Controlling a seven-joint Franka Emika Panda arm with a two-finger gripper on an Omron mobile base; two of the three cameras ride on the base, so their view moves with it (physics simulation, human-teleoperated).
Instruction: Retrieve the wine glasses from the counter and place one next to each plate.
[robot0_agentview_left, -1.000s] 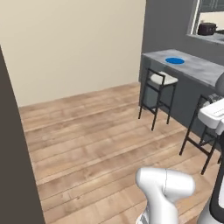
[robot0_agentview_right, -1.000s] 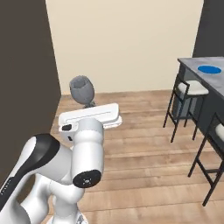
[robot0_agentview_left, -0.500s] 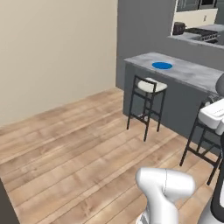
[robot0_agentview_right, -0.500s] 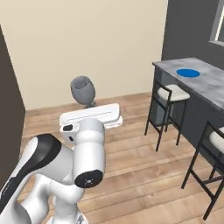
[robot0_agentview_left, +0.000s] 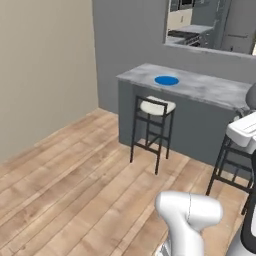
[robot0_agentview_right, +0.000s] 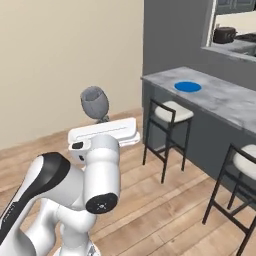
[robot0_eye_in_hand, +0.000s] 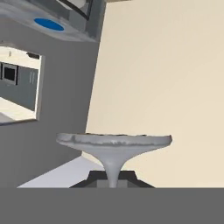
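Observation:
My gripper (robot0_eye_in_hand: 113, 178) is shut on the thin stem of a grey-tinted wine glass (robot0_eye_in_hand: 113, 142), whose round foot spreads just above the fingertips in the hand view. From the right base view the wine glass (robot0_agentview_right: 95, 102) stands bowl-up above the white hand, well over the floor. At the right edge of the left base view part of the wine glass (robot0_agentview_left: 251, 95) shows. A bright blue plate (robot0_agentview_left: 166, 80) (robot0_agentview_right: 188, 86) (robot0_eye_in_hand: 49, 24) lies on the marble-topped bar (robot0_agentview_left: 210, 87) (robot0_agentview_right: 220, 100) ahead. The counter is in view.
Black-framed stools with white seats (robot0_agentview_left: 155, 107) (robot0_agentview_right: 172, 112) stand along the bar's near side, with another stool (robot0_agentview_right: 247, 160) to the right. Bare wooden floor (robot0_agentview_left: 75, 185) lies between me and the bar. A beige wall (robot0_agentview_right: 60, 55) runs on the left.
The whole picture has shifted: the base has moved, and the bar with the blue plate now looks larger and more central. The glass stays in the shut gripper.

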